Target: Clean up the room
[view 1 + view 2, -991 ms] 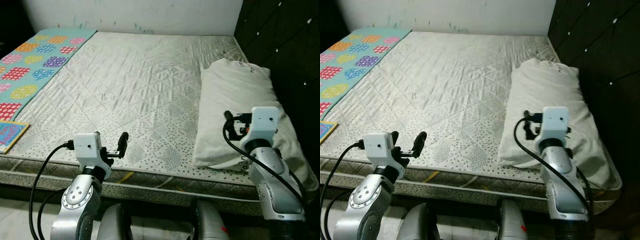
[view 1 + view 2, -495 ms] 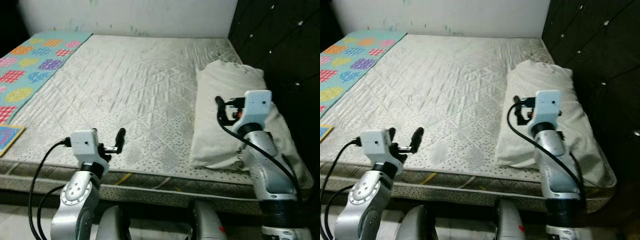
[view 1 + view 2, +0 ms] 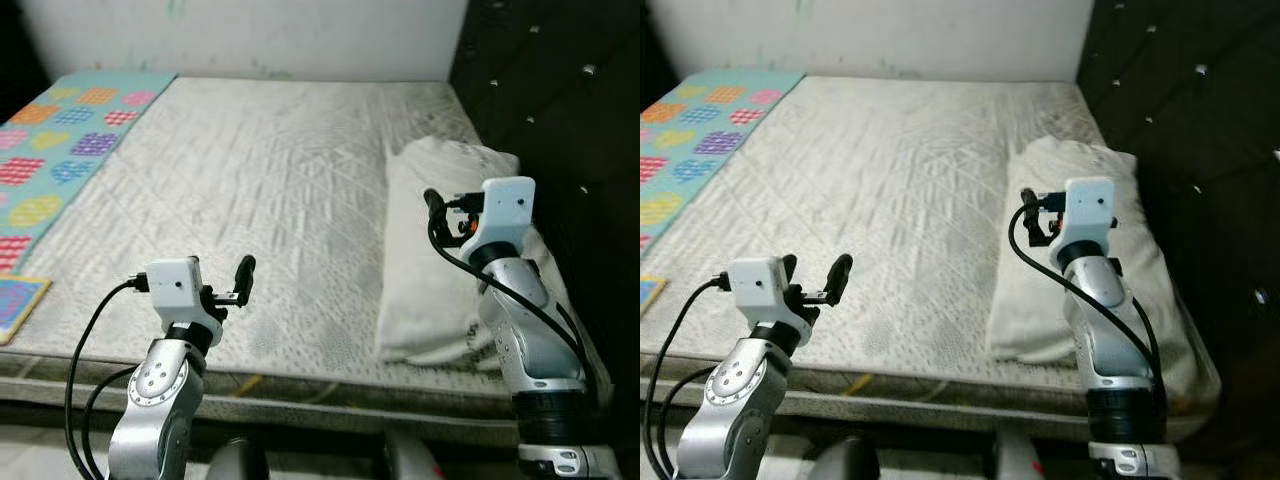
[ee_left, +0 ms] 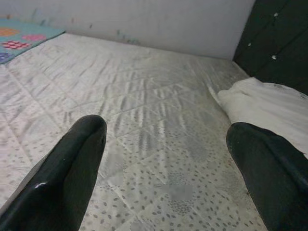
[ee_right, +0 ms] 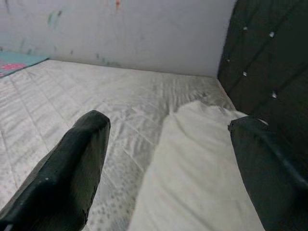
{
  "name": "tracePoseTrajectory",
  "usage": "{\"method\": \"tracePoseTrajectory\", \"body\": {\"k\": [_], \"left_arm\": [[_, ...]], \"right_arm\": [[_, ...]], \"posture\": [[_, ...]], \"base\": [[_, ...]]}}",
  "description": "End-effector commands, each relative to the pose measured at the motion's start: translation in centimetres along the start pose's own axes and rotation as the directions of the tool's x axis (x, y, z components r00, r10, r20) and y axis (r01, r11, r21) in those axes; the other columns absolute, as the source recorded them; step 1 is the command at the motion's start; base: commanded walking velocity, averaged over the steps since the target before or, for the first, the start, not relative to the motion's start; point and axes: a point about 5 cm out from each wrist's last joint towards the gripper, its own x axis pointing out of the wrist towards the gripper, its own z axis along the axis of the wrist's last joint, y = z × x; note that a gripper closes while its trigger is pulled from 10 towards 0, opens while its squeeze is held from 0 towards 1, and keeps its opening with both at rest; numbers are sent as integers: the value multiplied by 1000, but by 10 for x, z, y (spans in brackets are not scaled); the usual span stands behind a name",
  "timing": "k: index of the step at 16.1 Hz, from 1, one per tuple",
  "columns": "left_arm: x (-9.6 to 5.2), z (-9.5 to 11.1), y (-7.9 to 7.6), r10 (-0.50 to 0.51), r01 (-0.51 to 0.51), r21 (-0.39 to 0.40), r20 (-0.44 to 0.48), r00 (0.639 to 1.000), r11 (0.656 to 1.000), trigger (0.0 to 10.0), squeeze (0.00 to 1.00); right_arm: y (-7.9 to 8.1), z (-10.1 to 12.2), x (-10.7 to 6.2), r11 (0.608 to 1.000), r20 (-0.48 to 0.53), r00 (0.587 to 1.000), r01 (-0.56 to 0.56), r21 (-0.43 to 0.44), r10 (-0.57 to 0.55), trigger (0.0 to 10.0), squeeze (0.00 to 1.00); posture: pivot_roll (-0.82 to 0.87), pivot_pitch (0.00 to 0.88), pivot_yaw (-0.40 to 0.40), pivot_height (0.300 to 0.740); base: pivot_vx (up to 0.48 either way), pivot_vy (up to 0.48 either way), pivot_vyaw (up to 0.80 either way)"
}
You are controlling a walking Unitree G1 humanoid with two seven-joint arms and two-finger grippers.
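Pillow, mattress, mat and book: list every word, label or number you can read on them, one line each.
Pillow: a small dark mark near its far end, too small and blurred to read.
Mattress: a quilted dotted pattern, no text.
Colourful mat: heart and check patches, no words.
Book at the mattress edge: patterned cover, nothing legible.
Left gripper and right gripper: no readable labels.

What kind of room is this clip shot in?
Most likely a bedroom: a bare quilted mattress fills the view, a white pillow lies on its right side, and a dark tufted headboard stands beside it.
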Motion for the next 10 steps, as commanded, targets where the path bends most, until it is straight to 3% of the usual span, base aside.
{"method": "tracePoseTrajectory", "body": {"k": [1,10], "left_arm": [[4,3,1,-2,2,15,14,1000,1000,10000,0],[23,-14,23,31,-28,72,-36,999,997,10000,0]], "right_arm": [[0,4,2,1000,22,1000,-5,-6,5,10000,0],[6,-31,3,999,-56,998,-22,-27,20,10000,0]], "posture": [[-168,0,21,725],[-175,0,29,740]], "base": [[0,0,0],[0,0,0]]}}
